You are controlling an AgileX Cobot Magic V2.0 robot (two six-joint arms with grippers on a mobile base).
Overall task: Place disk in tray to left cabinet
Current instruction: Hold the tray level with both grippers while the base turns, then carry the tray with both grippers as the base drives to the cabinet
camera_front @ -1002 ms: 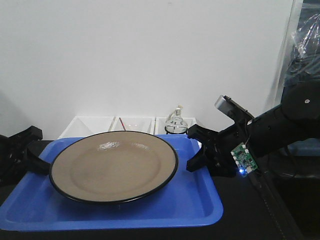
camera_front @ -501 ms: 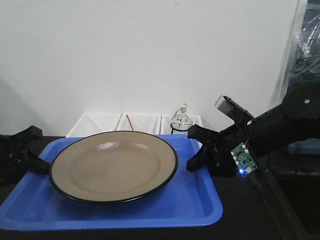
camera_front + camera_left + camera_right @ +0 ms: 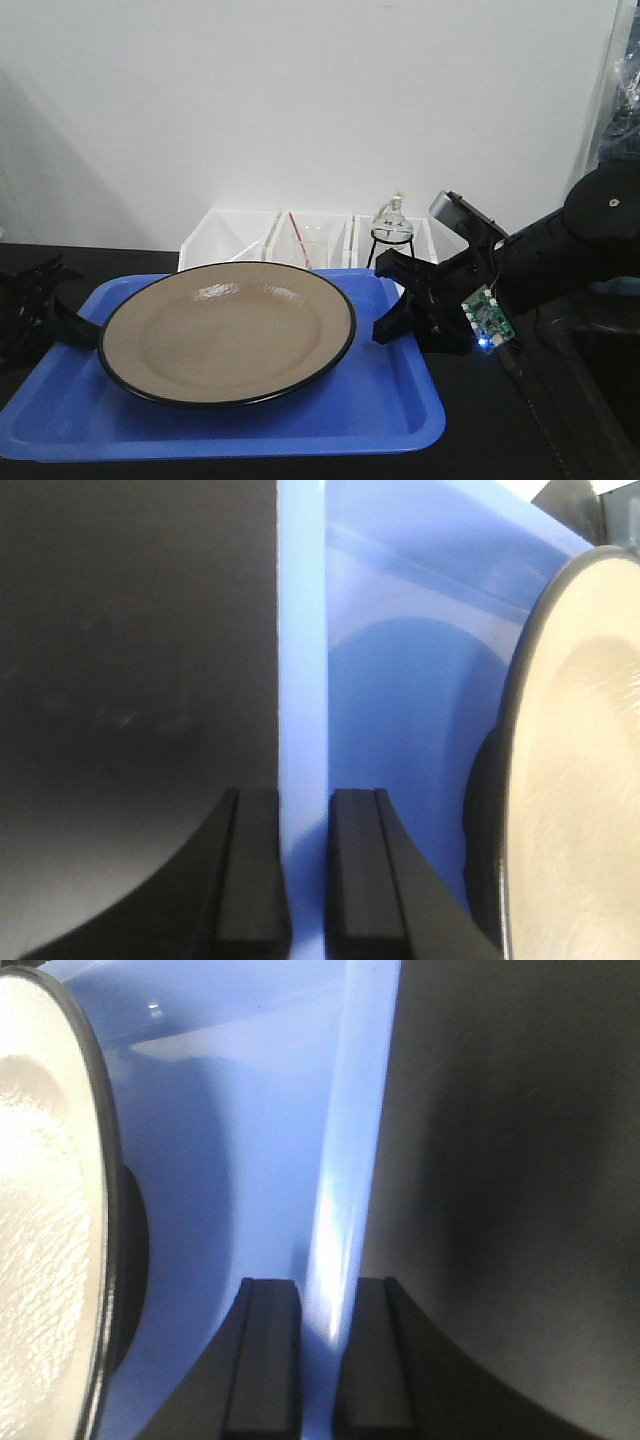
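Pinching the tray (image 3: 400,400), left hand (image 3: 303,805) and right hand (image 3: 389,297) stay clamped; white bins (image 3: 245,235) shifted rightward.

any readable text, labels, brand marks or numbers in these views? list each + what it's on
None: no text can be read in any view.
The green circuit board on the right arm: any markings are too small to read.
The disk, tray and white bins: no print visible.
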